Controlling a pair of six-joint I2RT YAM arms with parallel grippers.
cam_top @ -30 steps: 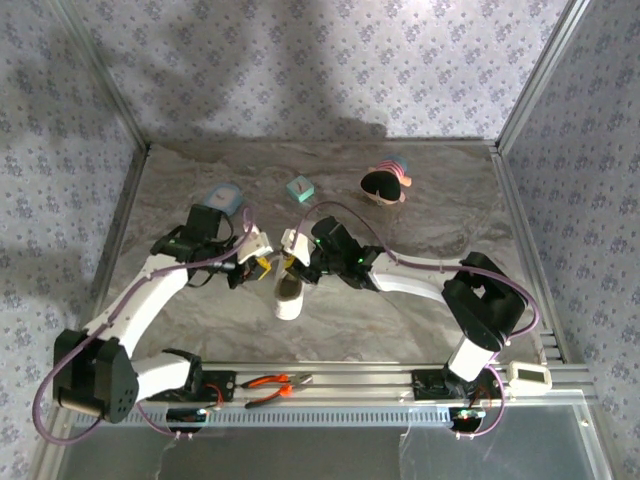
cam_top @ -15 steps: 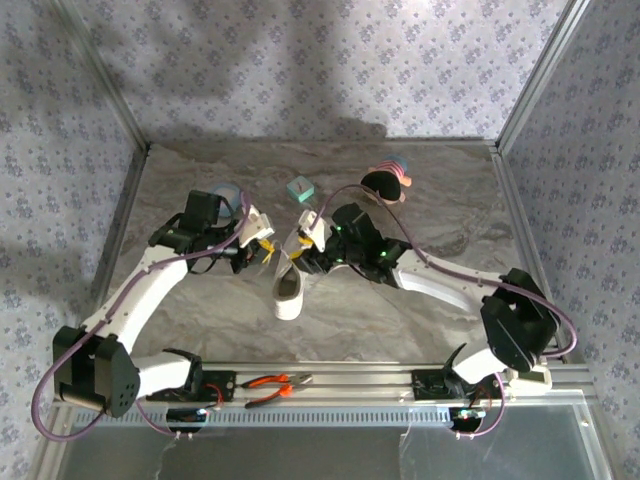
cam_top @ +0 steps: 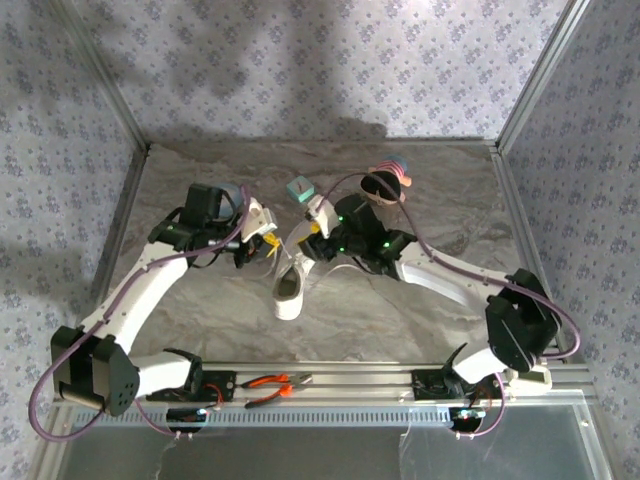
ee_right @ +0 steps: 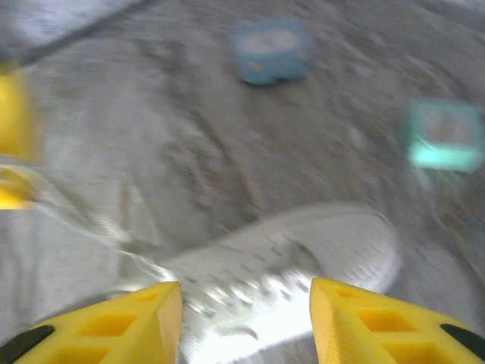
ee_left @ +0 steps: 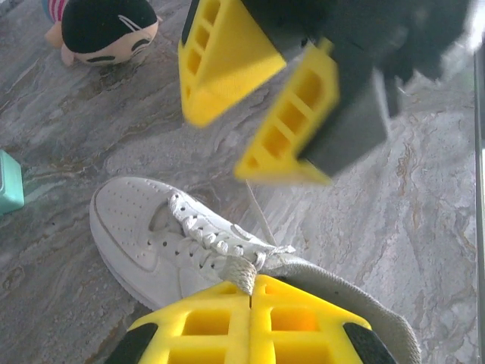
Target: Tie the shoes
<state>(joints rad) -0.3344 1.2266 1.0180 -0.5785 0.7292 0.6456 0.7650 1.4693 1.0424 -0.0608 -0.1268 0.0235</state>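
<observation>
Grey veined, marble-look table top (cam_top: 380, 320), matte, inside walls papered with a small floral print. Aluminium rails run along the near edge.

Task item: white low-top sneaker (cam_top: 288, 297) lies on the table near its middle, between the two grippers. From the left wrist the sneaker (ee_left: 144, 243) shows a smooth leather-like upper, a perforated toe, flat woven laces and a soft grey lining at the collar. It is blurred from the right wrist.

Left gripper (cam_top: 268, 247): yellow ribbed fingers (ee_left: 204, 322) pressed together, pinching a woven lace well above the table, to the left of the sneaker.

Right gripper (ee_right: 246, 307): yellow fingers spread apart, and nothing is seen between them. The sneaker shows through the gap below.

Other items:
- A teal square block (cam_top: 299, 188) sits beyond the sneaker.
- A pale blue box with rounded corners (ee_right: 271, 49) is partly hidden behind the left arm in the top view. I cannot tell whether anything is in it.
- A dark round plush head with a pink and blue rim (cam_top: 385, 183) lies near the far edge.
- Red-handled pliers (cam_top: 272, 384) rest on the near rail.
</observation>
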